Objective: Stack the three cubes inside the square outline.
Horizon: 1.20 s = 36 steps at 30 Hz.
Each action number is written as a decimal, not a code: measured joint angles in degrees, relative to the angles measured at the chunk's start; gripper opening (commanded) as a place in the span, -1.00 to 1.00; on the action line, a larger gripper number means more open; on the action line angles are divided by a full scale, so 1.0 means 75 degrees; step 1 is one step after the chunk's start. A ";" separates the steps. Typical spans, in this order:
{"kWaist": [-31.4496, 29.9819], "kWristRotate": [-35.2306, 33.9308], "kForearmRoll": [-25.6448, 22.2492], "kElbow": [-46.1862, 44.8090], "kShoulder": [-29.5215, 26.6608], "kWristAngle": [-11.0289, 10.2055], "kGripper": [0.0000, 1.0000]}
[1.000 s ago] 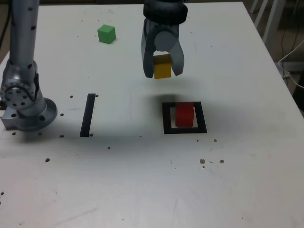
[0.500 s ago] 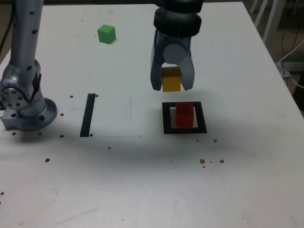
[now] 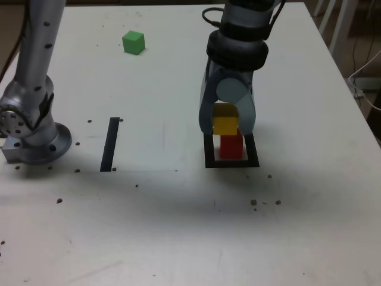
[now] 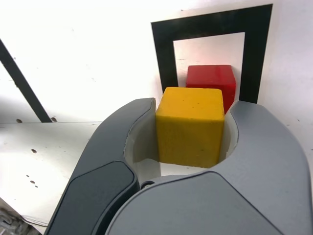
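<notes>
While my gripper (image 3: 225, 126) is clamped on the yellow cube (image 3: 225, 125), that cube sits right over the red cube (image 3: 231, 146), w/ contact unclear. Red one rests inside the square outline (image 3: 208, 162) on the white surface (image 3: 178, 226). Green cube (image 3: 133, 42) lies well apart, toward the exterior view's upper left.

The exterior view looks down at a slant across the white bench (image 3: 178, 226), taking in the arm and its base. The wrist view sits close behind the fingers (image 4: 122, 147), facing the bench. Both share the black square (image 3: 232, 162), yellow cube (image 3: 225, 126) and red cube (image 3: 231, 146).
</notes>
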<state>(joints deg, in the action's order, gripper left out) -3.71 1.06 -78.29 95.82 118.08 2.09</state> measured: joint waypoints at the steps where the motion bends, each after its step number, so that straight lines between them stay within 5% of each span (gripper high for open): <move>1: -0.0010 -0.0001 0.0000 0.0019 0.0023 0.0003 -0.39; 24: -0.0043 -0.0001 0.0058 0.0210 0.0302 0.0005 -0.38; 27: -0.0043 -0.0001 0.0085 0.0210 0.0329 -0.0005 -0.18; 33: -0.0043 0.0011 0.0124 0.0207 0.0335 -0.0011 0.58; 36: -0.0043 0.0039 0.0130 0.0187 0.0336 -0.0004 0.67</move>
<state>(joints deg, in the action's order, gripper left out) -4.04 1.36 -77.32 97.22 120.60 2.05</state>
